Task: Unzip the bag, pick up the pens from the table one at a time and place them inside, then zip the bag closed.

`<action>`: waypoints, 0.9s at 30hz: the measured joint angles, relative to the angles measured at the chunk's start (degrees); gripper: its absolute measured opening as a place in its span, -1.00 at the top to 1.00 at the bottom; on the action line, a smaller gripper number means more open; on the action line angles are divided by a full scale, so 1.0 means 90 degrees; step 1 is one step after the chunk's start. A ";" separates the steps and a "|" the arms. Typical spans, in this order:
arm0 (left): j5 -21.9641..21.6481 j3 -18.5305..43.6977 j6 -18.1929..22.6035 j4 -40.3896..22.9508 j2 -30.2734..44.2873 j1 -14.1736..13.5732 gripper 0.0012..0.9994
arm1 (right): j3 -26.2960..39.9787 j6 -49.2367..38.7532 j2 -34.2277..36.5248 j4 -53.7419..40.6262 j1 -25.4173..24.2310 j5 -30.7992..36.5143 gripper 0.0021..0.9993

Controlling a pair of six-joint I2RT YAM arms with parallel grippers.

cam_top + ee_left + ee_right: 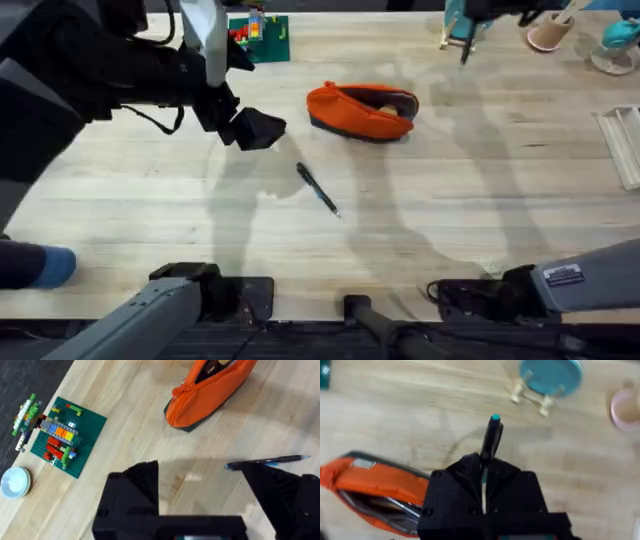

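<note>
The orange bag (362,110) lies on the table (480,200) at centre back, with its zipper open and dark items visible inside. The bag also shows in the left wrist view (210,395) and the right wrist view (375,485). One dark pen (317,188) lies on the wood in front of the bag. My left gripper (255,128) hovers open to the left of the bag, and the pen (265,461) lies just beyond one finger. My right gripper (485,465) is shut on a second pen (491,435), held above the table to the bag's right; that pen (465,48) hangs at the back.
A green baseplate with coloured bricks (262,35) sits back left of the bag, also in the left wrist view (67,435) next to a small white dish (15,482). A teal disc on a wooden stand (550,375), a tan cup (548,32) and a clear tray (625,145) stand at the right.
</note>
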 joint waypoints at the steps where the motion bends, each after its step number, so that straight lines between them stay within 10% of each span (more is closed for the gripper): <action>1: 0.0000 0.0000 0.0000 0.0000 0.0000 0.0000 -0.99 | 0.0002 -0.0211 0.0000 0.0077 0.0104 0.0000 0.94; 27: 0.0000 0.0000 0.0000 0.0000 0.0000 0.0000 -0.99 | 0.0024 -0.5049 -0.0197 -0.0741 0.0984 -0.2847 0.94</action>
